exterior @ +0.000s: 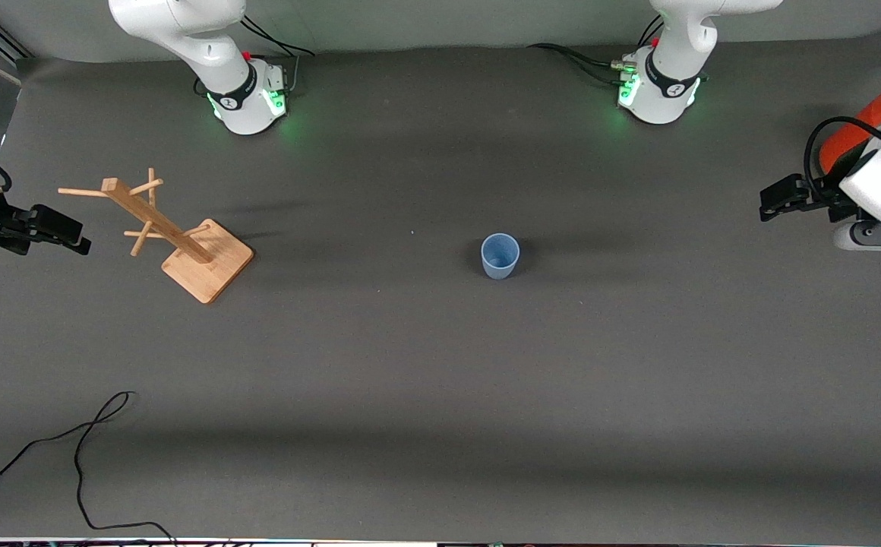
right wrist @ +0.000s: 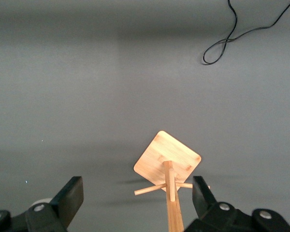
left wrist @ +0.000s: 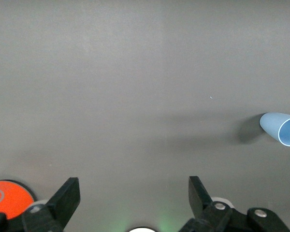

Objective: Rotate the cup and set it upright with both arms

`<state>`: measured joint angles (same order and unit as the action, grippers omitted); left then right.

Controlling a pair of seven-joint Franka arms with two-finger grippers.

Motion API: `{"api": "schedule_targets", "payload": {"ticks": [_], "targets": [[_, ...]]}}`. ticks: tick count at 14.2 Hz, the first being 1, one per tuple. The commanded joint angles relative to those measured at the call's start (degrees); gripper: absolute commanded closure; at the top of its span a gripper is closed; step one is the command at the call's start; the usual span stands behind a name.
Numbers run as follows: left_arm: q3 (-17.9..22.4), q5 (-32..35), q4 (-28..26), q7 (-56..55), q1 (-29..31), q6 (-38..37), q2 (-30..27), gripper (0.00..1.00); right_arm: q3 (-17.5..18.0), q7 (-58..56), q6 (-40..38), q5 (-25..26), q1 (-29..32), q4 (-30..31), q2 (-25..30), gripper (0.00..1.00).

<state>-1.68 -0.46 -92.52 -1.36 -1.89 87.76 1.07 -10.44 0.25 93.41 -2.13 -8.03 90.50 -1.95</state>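
Wrist views: both pincers (left wrist: 130, 198) (right wrist: 137, 198) wide, empty.

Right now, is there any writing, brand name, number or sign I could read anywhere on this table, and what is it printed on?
No text here can be read.
Black bands on both arms' bases: each bears a small white mark, too small to read.
Orange cover on the left arm: a faint pale ring-shaped mark, blurred, not readable.
Cup: plain blue, no label.
Wooden rack: bare wood, no marking.
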Motion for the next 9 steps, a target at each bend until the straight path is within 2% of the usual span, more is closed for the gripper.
{"api": "schedule_targets", "payload": {"ticks": [1, 9], "targets": [[0.5, 0.9, 1.8, 0.7, -0.9, -0.7, 0.6, 0.0, -0.2, -0.1, -0.6, -0.1, -0.4, 0.3, 1.8, 0.0], [0.5, 0.9, 2.0, 0.7, -1.0, -0.7, 0.6, 0.0, 0.4, 0.9, -0.6, -0.2, -1.4, -0.1, 0.8, 0.0]]}}
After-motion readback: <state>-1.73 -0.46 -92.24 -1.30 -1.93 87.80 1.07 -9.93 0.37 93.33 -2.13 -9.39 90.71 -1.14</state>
